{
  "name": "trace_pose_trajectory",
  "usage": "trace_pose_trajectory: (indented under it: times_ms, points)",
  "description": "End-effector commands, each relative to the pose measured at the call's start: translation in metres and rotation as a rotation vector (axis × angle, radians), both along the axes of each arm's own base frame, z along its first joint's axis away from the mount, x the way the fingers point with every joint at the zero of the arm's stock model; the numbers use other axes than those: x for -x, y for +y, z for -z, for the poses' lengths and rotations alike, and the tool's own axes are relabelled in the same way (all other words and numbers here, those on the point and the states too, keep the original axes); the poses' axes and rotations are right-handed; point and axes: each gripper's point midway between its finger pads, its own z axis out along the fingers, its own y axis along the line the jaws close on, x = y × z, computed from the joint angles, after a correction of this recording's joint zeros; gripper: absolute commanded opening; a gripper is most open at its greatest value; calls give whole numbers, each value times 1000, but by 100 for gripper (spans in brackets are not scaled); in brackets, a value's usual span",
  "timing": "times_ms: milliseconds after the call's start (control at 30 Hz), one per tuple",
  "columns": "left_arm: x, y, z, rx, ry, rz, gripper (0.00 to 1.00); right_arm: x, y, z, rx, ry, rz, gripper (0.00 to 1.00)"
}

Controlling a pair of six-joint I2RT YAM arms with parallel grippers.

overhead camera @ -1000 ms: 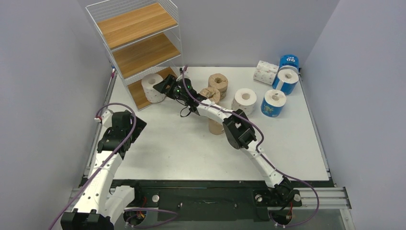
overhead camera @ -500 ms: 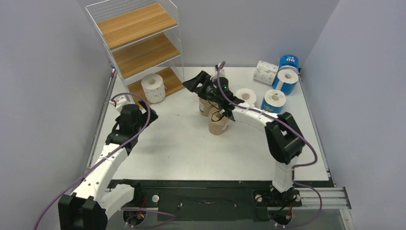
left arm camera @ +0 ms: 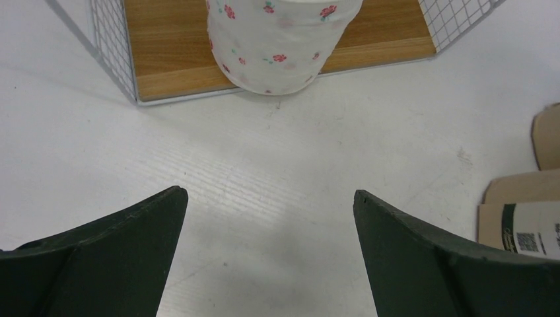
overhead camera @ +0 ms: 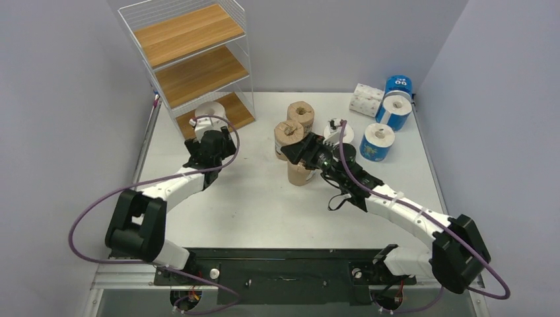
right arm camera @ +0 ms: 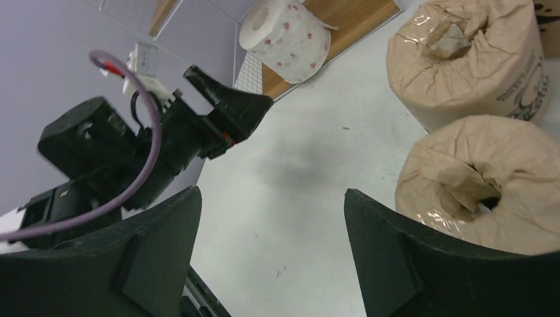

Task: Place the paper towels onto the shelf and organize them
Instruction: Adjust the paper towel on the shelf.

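Since a second ago the right gripper (overhead camera: 300, 146) has drawn back from the shelf (overhead camera: 191, 30) to the 3 brown-wrapped rolls (overhead camera: 288, 132) near the table's (overhead camera: 251, 211) middle, jaws spread, empty. Meanwhile the left gripper (left arm camera: 271, 198), likewise agape and empty, has swung over to face the rose-printed white roll (left arm camera: 280, 39) on the bottom board's front edge, likely to nudge it deeper.

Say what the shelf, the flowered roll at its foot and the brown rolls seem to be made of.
Shelf: thin white-coated wire mesh, likely metal, with matte light wood-grain boards, perhaps laminate.
Flowered roll: soft white paper with a small red flower print.
Brown rolls: crinkled tan kraft-like paper wrap with dark print; glossy patches suggest tape or film.
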Motion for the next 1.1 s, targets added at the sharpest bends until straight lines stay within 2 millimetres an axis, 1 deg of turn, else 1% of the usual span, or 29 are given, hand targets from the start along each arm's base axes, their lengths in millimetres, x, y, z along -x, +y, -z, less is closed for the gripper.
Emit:
trace_pose_trajectory:
  times_ms: [0,33,67,100,133,167,200,233,267,300,333,367,400,433,533,567,600,633,667,700,733,767,800,900,967,1067]
  points:
    - [-47,-1,-37,-66,-119,-26,96,19,-23,-11,30,-68,19,75]
    - [-50,0,-26,-86,-93,-32,96,22,-25,-11,36,-73,20,75]
    - [-54,-1,-30,-99,-98,-32,96,27,-30,-12,38,-79,21,75]
    - [-58,1,-25,-115,-89,-41,96,29,-33,-13,43,-88,24,75]
    - [-62,1,-28,-128,-93,-42,96,33,-36,-14,44,-93,27,75]
    - [-65,3,-22,-139,-82,-47,96,35,-38,-14,47,-98,27,75]
    - [-70,3,-25,-143,-86,-45,96,38,-41,-16,49,-104,26,75]
    - [-73,5,-18,-150,-68,-46,96,39,-42,-15,52,-102,27,75]
    - [-77,5,-19,-152,-67,-44,96,41,-44,-17,55,-107,26,75]
    - [-79,7,-14,-158,-53,-44,96,42,-45,-16,61,-104,27,75]
    - [-83,6,-15,-159,-54,-39,96,42,-47,-17,64,-110,28,75]
    - [-85,7,-9,-163,-40,-38,96,43,-48,-18,68,-111,29,75]
    - [-88,7,-10,-161,-34,-32,96,44,-49,-18,74,-114,30,75]
    - [-91,7,-6,-162,-25,-31,96,44,-51,-19,77,-116,33,75]
    - [-99,3,-5,-167,-14,-12,97,45,-54,-21,84,-127,34,75]
    - [-103,2,-8,-164,-19,-8,97,45,-55,-23,83,-130,35,75]
    - [-104,1,-2,-167,2,2,98,45,-55,-23,83,-130,35,75]
    - [-108,-1,-6,-164,-3,5,98,46,-55,-25,80,-134,34,75]
    - [-109,-3,-1,-163,14,18,98,46,-56,-25,79,-135,33,75]
    - [-113,-4,-4,-159,8,19,98,47,-55,-27,76,-139,30,75]
    - [-113,-4,2,-158,25,25,98,47,-56,-28,74,-140,31,76]
    - [-117,-5,-2,-151,19,26,98,48,-56,-28,74,-142,31,76]
    - [-118,-7,4,-147,35,38,98,48,-57,-28,76,-142,32,76]
    - [-121,-14,7,-116,38,53,99,48,-60,-28,78,-141,34,76]
    - [-122,-19,13,-97,52,74,99,48,-62,-27,84,-142,40,76]
    - [-124,-22,21,-82,66,83,100,48,-65,-24,90,-137,46,76]
